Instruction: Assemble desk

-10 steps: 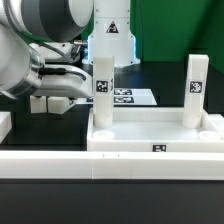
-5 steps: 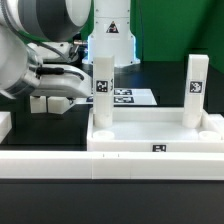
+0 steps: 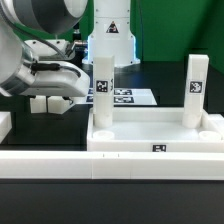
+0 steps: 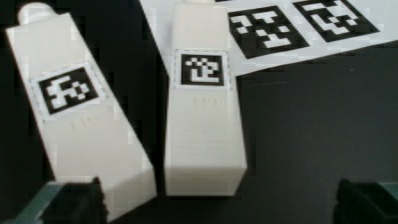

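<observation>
Fingertips (image 4: 71, 200) cut off at frame edge, near loose legs (image 4: 199, 110).

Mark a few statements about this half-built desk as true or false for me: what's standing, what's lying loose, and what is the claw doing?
1. Two upright legs stand in the tabletop. True.
2. The gripper is squeezing a leg. False: it is open and holds nothing.
3. Two loose legs lie side by side on the black table. True.
4. All four legs are fitted. False: only two are.
5. The marker board rests on top of the tabletop. False: it lies flat on the table behind it.
</observation>
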`<move>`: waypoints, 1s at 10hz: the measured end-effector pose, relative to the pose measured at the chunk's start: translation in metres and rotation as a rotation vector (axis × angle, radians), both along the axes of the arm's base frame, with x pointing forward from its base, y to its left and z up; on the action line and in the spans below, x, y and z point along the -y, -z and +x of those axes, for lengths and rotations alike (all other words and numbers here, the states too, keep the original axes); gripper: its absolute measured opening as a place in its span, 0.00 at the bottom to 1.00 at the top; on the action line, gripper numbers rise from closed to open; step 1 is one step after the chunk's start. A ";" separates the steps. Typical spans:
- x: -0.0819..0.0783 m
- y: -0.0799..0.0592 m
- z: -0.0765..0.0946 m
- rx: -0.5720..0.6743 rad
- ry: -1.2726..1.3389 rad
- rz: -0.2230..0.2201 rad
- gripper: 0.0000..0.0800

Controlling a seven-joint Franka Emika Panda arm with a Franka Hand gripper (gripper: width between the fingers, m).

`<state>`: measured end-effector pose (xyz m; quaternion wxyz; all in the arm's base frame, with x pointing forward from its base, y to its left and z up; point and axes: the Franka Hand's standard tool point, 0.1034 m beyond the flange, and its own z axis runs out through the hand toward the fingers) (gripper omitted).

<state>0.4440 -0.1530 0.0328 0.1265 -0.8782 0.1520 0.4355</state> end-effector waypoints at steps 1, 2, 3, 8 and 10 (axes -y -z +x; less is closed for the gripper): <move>0.000 0.000 0.000 0.000 0.000 0.000 0.81; 0.000 0.000 0.000 0.000 0.000 0.000 0.81; 0.001 0.003 0.002 0.013 -0.002 -0.008 0.81; -0.006 0.019 -0.004 0.020 -0.006 -0.017 0.81; -0.007 0.025 -0.014 0.009 -0.002 -0.018 0.81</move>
